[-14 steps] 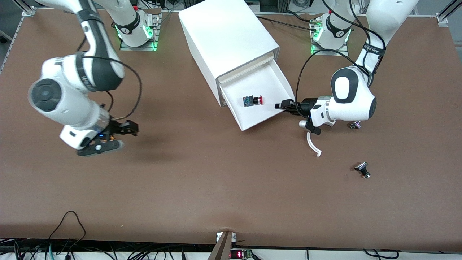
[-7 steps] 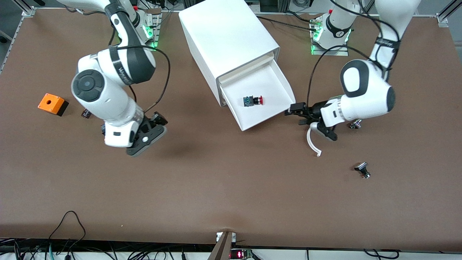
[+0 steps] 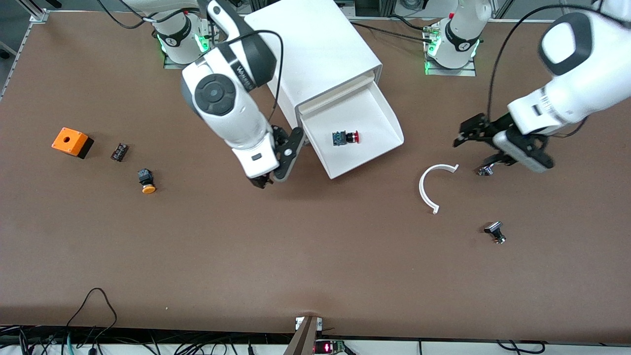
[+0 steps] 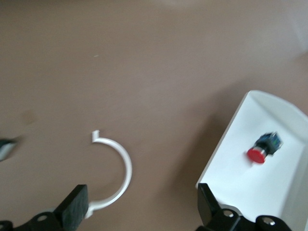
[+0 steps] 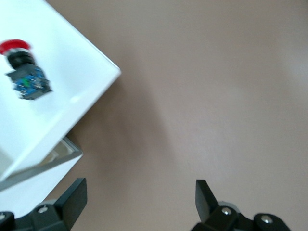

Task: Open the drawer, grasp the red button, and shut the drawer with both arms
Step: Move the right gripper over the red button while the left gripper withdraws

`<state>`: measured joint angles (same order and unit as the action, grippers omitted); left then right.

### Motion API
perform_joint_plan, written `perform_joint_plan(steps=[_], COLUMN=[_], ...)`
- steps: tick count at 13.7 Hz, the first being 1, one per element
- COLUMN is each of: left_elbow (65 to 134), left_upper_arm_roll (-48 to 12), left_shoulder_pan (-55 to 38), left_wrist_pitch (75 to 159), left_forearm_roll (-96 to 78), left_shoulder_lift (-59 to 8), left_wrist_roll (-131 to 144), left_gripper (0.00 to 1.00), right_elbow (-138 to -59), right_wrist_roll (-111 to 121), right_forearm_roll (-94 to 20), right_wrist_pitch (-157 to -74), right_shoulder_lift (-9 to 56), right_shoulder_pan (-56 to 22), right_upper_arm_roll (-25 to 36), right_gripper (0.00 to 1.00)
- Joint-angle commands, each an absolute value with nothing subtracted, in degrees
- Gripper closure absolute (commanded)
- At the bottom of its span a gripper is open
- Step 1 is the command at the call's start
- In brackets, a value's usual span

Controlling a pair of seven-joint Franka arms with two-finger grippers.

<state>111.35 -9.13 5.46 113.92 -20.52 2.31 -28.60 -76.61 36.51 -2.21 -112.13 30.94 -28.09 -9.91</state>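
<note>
The drawer stands pulled out, open from above, with only the button inside. The right gripper hangs spread just beside its corner. A white arc lies on the bare table between the drawer and the spread left gripper.

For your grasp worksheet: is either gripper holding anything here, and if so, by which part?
Nothing is held. The left gripper and the right gripper are both open and empty; the red button lies untouched in the open drawer.
</note>
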Motion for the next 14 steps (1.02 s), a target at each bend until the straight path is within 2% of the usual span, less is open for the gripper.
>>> perform_joint_plan(steps=[1,5,10,12,14], left_elbow=[103.56,98.62,98.53,98.44,98.44], left_upper_arm_roll=[-8.70,-7.66,-5.54,-5.54,-5.45], left_shoulder_pan=[5.54,5.28,3.78,3.52,3.25], left_wrist_pitch=[106.81,100.12,98.09,98.09,97.65], left_forearm_roll=[-9.98,2.97,3.86,4.22,4.13], left_shoulder_lift=[1.76,1.67,1.41,1.41,1.41], left_wrist_roll=[-27.78,-21.30,-12.33,-11.34,-10.82], left_gripper=[0.00,0.00,0.00,0.00,0.00], right_elbow=[-69.79,-69.70,-67.59,-67.06,-67.06], right_wrist_roll=[43.32,43.33,42.89,42.10,40.53], right_forearm_roll=[-2.38,-2.29,-2.29,-2.37,-2.46], right_wrist_pitch=[-109.78,-110.38,-115.21,-116.71,-117.77], right_shoulder_lift=[35.85,37.26,42.96,45.25,46.14], right_shoulder_pan=[-30.48,-35.93,-40.24,-45.15,-47.63], right_upper_arm_roll=[-11.25,-8.54,-7.04,-3.10,-1.76], right_gripper=[0.00,0.00,0.00,0.00,0.00])
